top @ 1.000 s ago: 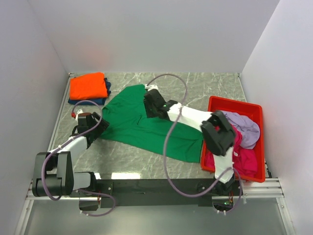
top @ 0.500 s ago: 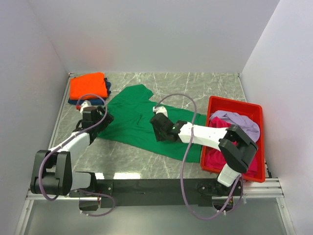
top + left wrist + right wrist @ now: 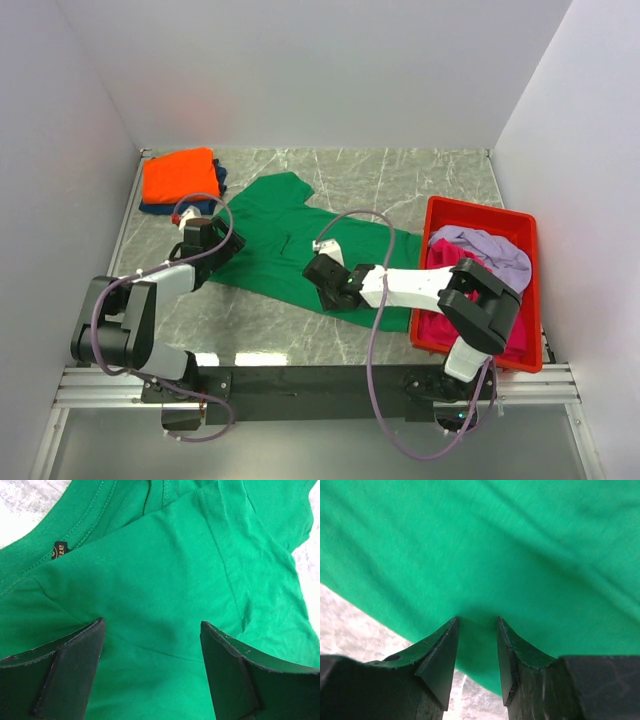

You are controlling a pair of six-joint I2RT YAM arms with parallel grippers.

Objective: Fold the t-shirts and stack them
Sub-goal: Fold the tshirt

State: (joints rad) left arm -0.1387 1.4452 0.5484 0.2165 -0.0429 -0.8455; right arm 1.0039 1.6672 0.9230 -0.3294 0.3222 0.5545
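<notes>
Close-up, left hand point(image 3: 152, 672) wide open over green t-shirt point(image 3: 290, 250); right hand point(image 3: 476, 650) part open near hem, tips visible.

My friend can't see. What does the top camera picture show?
A bright green t-shirt lies spread on a marble table, with the left pincer and right pincer on it. An orange shirt sits folded far left; a red bin holds more.

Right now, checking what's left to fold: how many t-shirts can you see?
5: orange shirt folded on navy shirt, far left; green shirt spread mid-table; magenta shirt and lilac shirt in the red bin. The bin may hide more.
</notes>
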